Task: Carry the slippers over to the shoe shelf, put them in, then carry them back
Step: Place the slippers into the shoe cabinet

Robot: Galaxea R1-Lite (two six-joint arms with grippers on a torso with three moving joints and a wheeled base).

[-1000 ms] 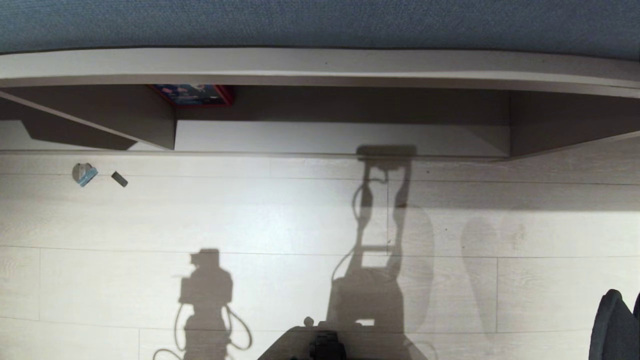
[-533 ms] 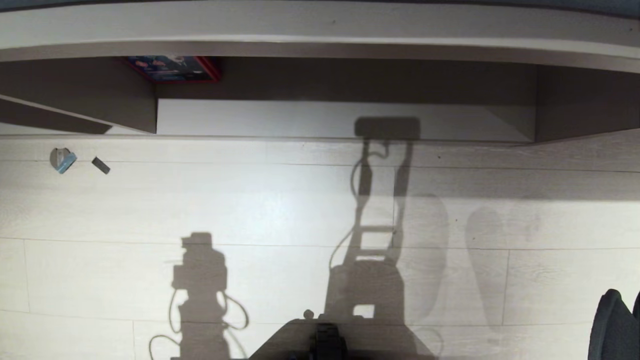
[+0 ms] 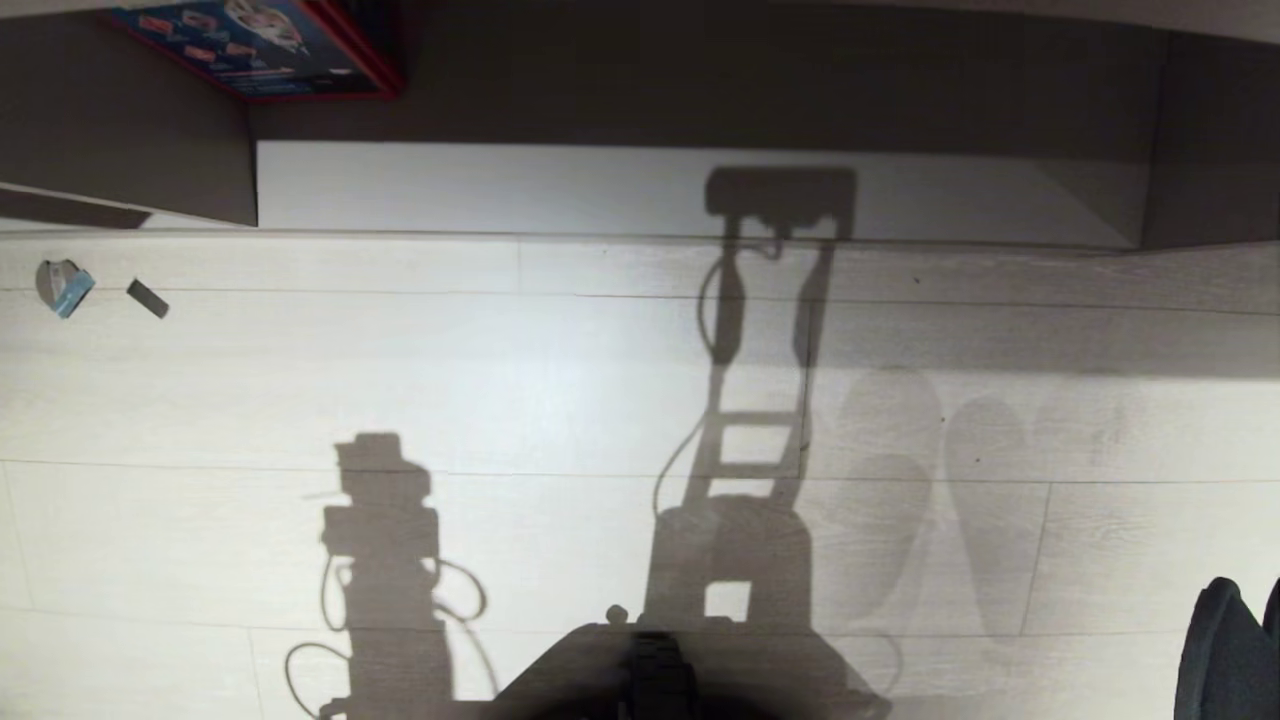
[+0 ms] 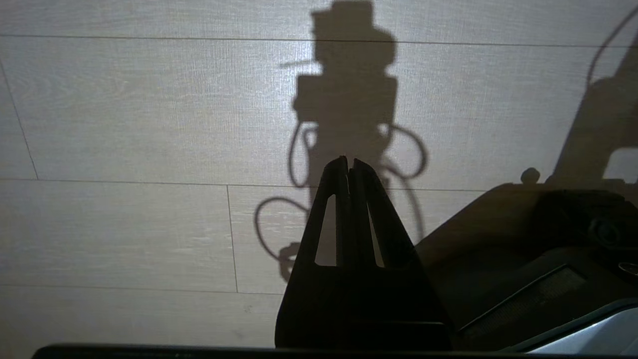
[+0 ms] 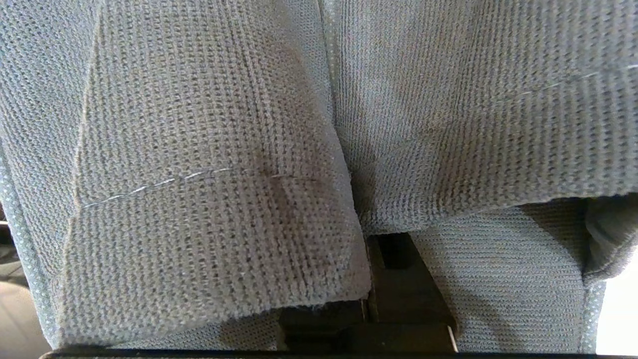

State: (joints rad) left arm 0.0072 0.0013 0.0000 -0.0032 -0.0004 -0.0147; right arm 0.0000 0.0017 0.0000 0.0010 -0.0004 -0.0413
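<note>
Pale wood-plank floor [image 3: 560, 380] runs up to the shoe shelf [image 3: 690, 190], whose floor-level compartment stands ahead of the left gripper [image 4: 350, 164]. A red-edged box [image 3: 250, 45] lies inside it. Two small scraps [image 3: 65, 287] lie on the floor, far off to that gripper's left.

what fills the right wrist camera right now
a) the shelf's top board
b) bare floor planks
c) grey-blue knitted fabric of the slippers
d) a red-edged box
c: the right wrist view is almost wholly covered by the ribbed grey-blue knit of the slippers, hanging right in front of the lens with only a dark bit of the right gripper showing beneath; the floor planks appear in the left wrist view instead.
</note>
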